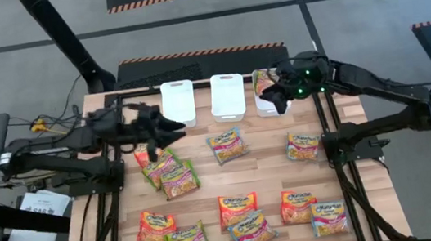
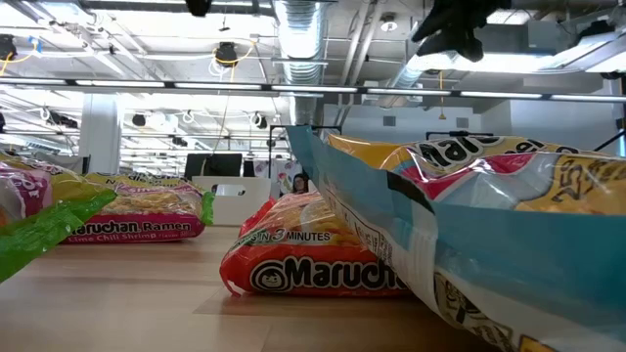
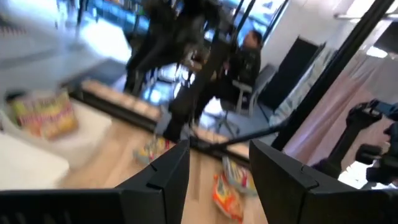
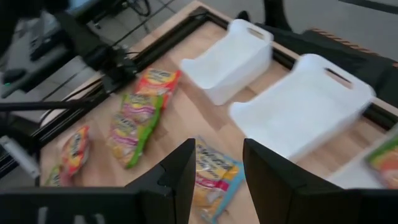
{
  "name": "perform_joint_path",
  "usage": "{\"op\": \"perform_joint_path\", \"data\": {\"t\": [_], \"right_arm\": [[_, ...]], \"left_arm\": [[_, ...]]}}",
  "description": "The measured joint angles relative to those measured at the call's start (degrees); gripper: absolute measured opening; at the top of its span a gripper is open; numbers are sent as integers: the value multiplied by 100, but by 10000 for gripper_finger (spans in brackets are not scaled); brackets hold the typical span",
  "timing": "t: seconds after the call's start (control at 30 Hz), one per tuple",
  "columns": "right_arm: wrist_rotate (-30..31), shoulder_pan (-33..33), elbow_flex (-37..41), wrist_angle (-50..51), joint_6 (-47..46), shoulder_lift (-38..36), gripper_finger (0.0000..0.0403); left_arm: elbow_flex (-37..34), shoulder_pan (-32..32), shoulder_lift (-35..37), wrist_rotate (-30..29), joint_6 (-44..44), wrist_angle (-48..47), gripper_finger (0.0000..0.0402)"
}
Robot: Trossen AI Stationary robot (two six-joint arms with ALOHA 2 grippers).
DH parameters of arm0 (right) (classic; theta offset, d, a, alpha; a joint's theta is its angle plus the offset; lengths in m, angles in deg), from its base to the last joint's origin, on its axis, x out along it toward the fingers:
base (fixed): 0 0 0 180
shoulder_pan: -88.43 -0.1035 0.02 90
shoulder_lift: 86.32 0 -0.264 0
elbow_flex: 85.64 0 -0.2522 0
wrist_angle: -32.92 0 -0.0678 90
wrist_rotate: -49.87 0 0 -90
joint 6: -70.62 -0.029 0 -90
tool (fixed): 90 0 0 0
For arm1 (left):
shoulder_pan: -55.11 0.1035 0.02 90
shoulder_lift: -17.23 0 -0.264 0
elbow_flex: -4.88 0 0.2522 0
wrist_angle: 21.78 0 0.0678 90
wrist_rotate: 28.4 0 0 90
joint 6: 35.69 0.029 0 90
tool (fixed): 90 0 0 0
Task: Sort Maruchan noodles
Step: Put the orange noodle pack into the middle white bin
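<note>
Several Maruchan noodle packets lie flat on the wooden table, among them an orange one (image 1: 147, 155), green-edged ones (image 1: 178, 179) and a blue-edged one (image 1: 228, 145). Another packet (image 1: 261, 79) lies in the right-hand of three white bins (image 1: 273, 107); it also shows in the left wrist view (image 3: 43, 115). My left gripper (image 1: 175, 126) is open and empty (image 3: 217, 174), hovering above the table between the left bin (image 1: 178, 103) and the orange packet. My right gripper (image 1: 281, 100) is open and empty (image 4: 217, 168), above the right bin.
The middle bin (image 1: 227, 96) stands between the other two at the table's far edge. More packets (image 1: 253, 231) crowd the near part of the table, and some fill the low view (image 2: 323, 259). Bare wood shows mid-table (image 1: 263, 168). Black frame rails (image 1: 113, 223) run along both sides.
</note>
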Motion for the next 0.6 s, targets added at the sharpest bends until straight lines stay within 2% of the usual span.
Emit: {"op": "perform_joint_path", "data": {"t": [0.3, 0.6], "right_arm": [[0, -515, 0, -246, -3, -2, 159], [0, -765, 0, -366, -19, -2, 159]], "left_arm": [[0, -14, -1038, 867, -444, 87, 153], [2, -197, -1881, 1092, -690, 184, 153]]}}
